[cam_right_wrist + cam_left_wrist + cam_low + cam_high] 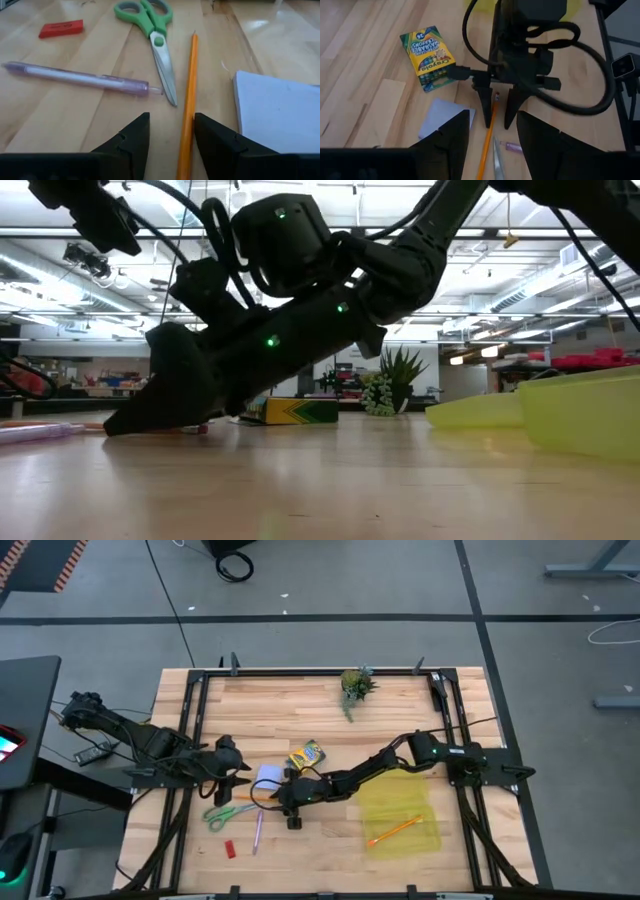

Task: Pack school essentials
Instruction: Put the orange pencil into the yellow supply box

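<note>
An orange pencil (189,85) lies flat on the wooden table. My right gripper (172,117) is open and low over the table, one finger on each side of the pencil's near end; no touch shows. Beside it lie green-handled scissors (155,35), a pinkish pen (75,77), a red eraser (61,28) and a light-blue note pad (277,107). The crayon box (427,57) lies flat just beyond the pad. My left gripper (492,114) hangs open above the table at the left, facing the right gripper (497,124).
A translucent yellow case (400,815) lies open on the table's right part, with another orange pencil (395,830) in it. A small potted plant (355,685) stands near the far edge. Bare wood lies along the near edge.
</note>
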{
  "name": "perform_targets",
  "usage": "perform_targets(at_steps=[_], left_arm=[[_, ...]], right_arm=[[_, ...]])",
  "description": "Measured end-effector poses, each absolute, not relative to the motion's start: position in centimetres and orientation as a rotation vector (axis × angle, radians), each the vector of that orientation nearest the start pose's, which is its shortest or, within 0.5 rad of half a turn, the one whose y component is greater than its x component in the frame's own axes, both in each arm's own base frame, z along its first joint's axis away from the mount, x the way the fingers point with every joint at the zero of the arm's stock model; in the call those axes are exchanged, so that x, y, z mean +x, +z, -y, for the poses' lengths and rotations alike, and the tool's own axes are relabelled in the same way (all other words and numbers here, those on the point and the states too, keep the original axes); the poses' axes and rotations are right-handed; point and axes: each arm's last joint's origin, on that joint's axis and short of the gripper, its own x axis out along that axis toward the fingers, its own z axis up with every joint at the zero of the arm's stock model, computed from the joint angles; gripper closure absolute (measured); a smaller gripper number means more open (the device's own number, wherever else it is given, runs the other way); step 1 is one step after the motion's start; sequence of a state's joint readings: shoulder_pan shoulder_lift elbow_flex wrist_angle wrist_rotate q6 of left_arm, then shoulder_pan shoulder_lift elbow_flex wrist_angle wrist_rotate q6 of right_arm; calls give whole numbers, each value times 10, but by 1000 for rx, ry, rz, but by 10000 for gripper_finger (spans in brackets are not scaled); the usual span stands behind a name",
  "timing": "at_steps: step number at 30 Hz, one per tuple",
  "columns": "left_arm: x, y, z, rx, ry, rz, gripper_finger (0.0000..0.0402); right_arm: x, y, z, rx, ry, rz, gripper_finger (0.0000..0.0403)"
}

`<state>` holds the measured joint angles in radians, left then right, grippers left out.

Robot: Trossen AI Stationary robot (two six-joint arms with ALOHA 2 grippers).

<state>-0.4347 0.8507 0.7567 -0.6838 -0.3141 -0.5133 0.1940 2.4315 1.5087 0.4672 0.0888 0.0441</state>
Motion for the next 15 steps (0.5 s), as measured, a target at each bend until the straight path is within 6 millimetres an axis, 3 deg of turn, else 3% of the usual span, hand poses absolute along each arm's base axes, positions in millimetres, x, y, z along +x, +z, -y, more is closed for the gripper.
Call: perform_targets(at_steps=[6, 15], left_arm=[[152, 272, 61, -205, 74, -730, 230], [152, 272, 61, -205, 73, -730, 230]], right_arm=[[494, 72, -93, -8, 75, -462, 251], [492, 71, -93, -14, 68, -510, 321]])
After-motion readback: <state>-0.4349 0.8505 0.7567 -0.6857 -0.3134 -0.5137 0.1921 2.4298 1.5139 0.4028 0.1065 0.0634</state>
